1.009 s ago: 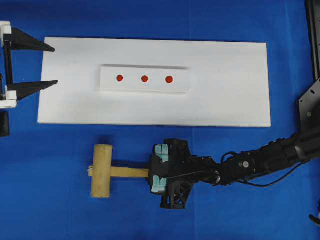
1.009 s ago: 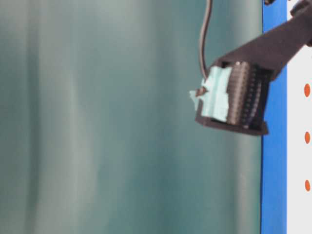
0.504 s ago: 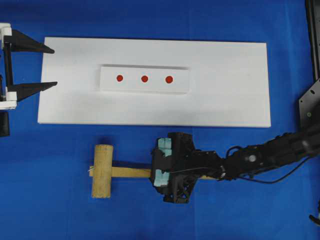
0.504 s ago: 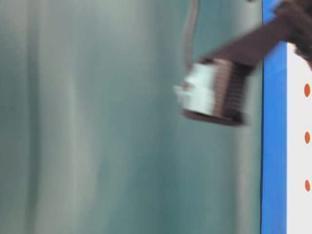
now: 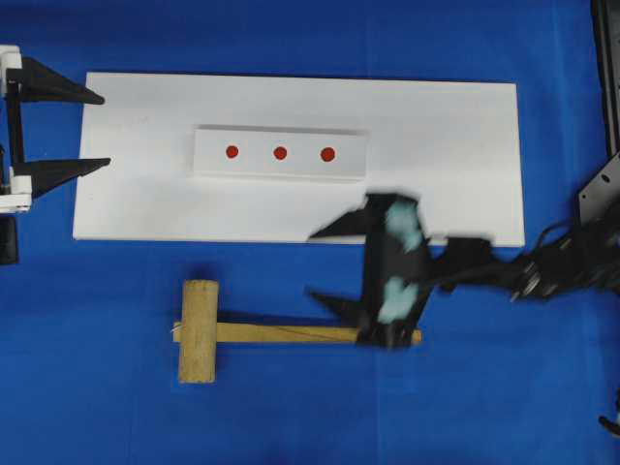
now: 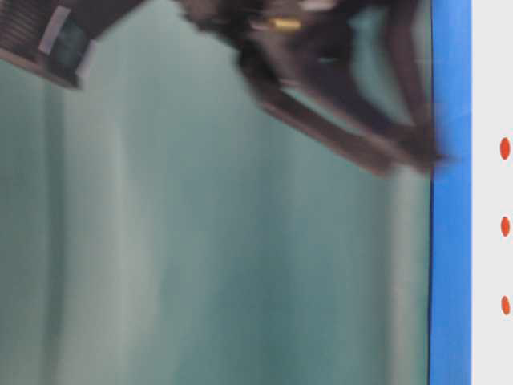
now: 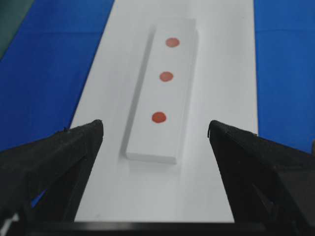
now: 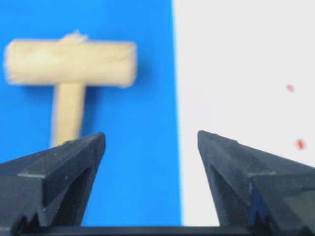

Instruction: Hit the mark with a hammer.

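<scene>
Fingers, right [image 5: 334, 263]: my two black tips stand apart with nothing between them, raised above the handle's far end.
Fingers, left [image 5: 97, 129]: spread wide, empty, at the white board's [image 5: 465, 136] edge.
Hammer [image 5: 242, 332]: lies flat on the blue bench [image 5: 97, 407], head left, handle running right, just below the board.
Handling: I judge it light, stiff, dry wood, not fragile.
Hold: mid-handle, across its flat sides, so the head swings.
Marks [image 5: 280, 152]: three red dots on a raised white strip [image 5: 208, 165].

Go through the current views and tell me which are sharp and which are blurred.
Overhead: right gripper motion-smeared, hammer and white board crisp. Table-level: dark arm streaked, background a green haze. Left wrist: red dots clear, left gripper fingers sharp. Right wrist: hammer head soft, fingers sharper.
</scene>
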Controlling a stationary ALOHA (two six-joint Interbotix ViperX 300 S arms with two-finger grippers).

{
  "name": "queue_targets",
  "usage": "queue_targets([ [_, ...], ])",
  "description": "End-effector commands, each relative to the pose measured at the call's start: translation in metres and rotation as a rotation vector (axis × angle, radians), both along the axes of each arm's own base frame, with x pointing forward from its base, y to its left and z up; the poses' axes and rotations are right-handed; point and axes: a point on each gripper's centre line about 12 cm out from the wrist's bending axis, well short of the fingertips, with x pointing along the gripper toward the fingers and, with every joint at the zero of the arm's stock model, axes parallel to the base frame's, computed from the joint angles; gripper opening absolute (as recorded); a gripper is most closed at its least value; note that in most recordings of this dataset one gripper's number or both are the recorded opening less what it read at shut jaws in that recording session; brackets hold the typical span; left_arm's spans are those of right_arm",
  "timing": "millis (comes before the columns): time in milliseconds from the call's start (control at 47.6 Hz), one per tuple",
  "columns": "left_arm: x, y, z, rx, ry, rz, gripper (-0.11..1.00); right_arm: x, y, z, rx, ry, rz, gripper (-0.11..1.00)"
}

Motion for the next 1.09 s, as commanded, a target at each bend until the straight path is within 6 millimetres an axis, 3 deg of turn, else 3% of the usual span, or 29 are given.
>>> queue_targets([
  [0, 0.001, 0.001, 0.005, 0.002, -0.015, 0.002, 0.86, -0.012, -0.020, 0.026, -0.003, -0.064, -0.029, 0.70],
  [231, -0.001, 0.000, 0.009, 0.005, -0.035, 0.004, 0.86, -0.062, -0.064, 0.054, -0.004, -0.157, -0.075, 0.70],
  [441, -0.004, 0.000, 0.012, 0.007, -0.047, 0.002, 0.86, -0.115, -0.075, 0.067, -0.008, -0.247, -0.086, 0.70],
  [777, -0.013, -0.004, 0.014, 0.011, -0.046, -0.008, 0.86, -0.175, -0.082, 0.030, 0.028, -0.265, -0.095, 0.70],
  [1072, -0.027, -0.012, 0.007, 0.019, -0.071, -0.042, 0.86, -0.192, -0.082, -0.003, 0.039, -0.222, -0.080, 0.69],
])
